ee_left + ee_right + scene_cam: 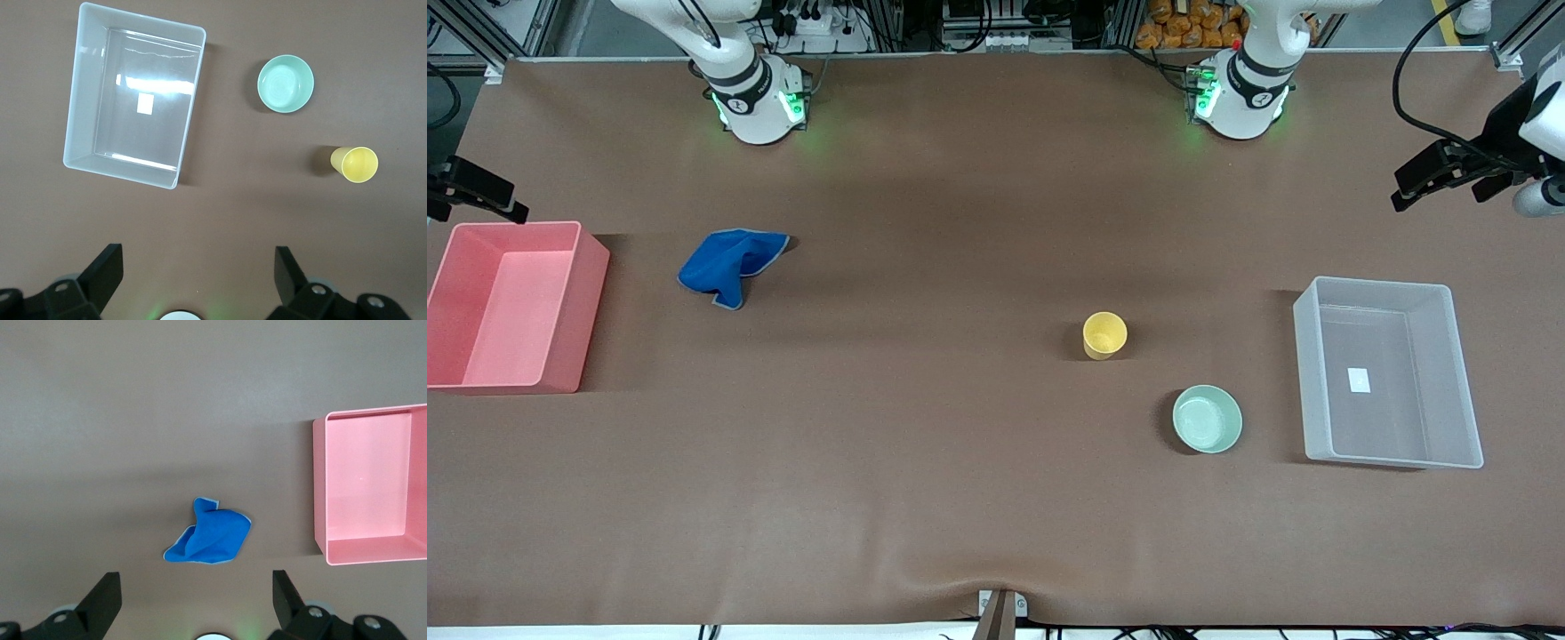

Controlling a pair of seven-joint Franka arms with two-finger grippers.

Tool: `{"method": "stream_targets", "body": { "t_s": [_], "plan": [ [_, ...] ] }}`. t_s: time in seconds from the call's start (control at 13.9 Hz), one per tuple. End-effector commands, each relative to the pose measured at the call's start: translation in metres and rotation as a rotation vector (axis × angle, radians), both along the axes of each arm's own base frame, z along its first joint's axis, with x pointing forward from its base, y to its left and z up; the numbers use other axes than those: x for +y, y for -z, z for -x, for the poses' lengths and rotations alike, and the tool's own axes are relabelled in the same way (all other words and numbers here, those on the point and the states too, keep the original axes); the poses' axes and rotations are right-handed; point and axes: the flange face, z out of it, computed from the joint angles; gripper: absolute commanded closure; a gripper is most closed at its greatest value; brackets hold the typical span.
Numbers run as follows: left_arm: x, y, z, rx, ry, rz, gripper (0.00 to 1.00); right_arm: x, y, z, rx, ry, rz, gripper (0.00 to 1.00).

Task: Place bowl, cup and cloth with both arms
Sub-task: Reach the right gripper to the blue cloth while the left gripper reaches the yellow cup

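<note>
Nothing is placed yet. The blue cloth [732, 263] lies near the pink bin [560, 378]; the yellow cup [1104, 335] and mint bowl [1208, 419] sit near the clear bin [1396, 458]. The left gripper [197, 277] and right gripper [197, 597] hover high, jaws spread, empty.

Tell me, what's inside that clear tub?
The clear tub holds nothing loose; only a small white label shows on its floor, and through it the brown table. Whether the label sits inside or underneath cannot be told.
</note>
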Motion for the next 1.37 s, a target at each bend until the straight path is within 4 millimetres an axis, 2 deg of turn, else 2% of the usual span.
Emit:
{"method": "stream_targets", "body": {
  "t_s": [0.0,0.22,0.36,0.43,0.51,0.65,0.72,0.79,0.87,0.94,1.08,1.3],
  "plan": [
    [-0.002,-0.005,0.002,0.006,0.016,0.005,0.0,0.001,-0.005,0.008,0.004,-0.008,-0.012,0.0],
    [-0.005,0.0,-0.002,0.014,0.017,0.0,0.0,0.002,-0.005,0.008,0.006,-0.01,-0.014,0.0],
    [-0.006,0.014,-0.012,0.041,0.026,0.014,0.0,0.002,-0.005,0.008,0.007,-0.01,-0.014,0.0],
    [-0.014,0.022,-0.015,0.057,0.038,0.017,0.0,0.002,-0.004,0.008,0.009,-0.01,-0.014,0.0],
    [-0.038,0.039,-0.021,0.087,0.079,0.014,0.0,0.002,-0.002,0.008,0.013,-0.011,-0.015,0.0],
    [-0.063,0.067,-0.032,0.108,0.1,0.011,0.0,0.003,0.001,0.007,0.026,-0.013,-0.016,0.0],
    [-0.084,0.08,-0.033,0.098,0.126,0.013,0.0,0.003,0.003,0.007,0.03,-0.013,-0.015,0.0],
    [-0.097,0.088,-0.04,0.063,0.109,0.019,0.0,0.006,0.004,0.006,0.033,-0.019,-0.017,0.0],
    [-0.111,0.105,-0.048,0.064,0.085,0.022,0.0,0.009,0.005,0.005,0.032,-0.024,-0.016,0.0],
    [-0.117,0.115,-0.052,0.066,0.073,0.023,0.0,0.011,0.007,0.003,0.036,-0.028,-0.017,0.0],
    [-0.14,0.132,-0.05,0.088,0.075,0.021,0.0,0.012,0.026,-0.002,0.068,-0.029,-0.019,0.0],
    [-0.182,0.185,-0.048,0.089,-0.026,0.008,0.0,0.012,0.07,-0.008,0.16,-0.022,-0.027,0.0]
  ]
}}
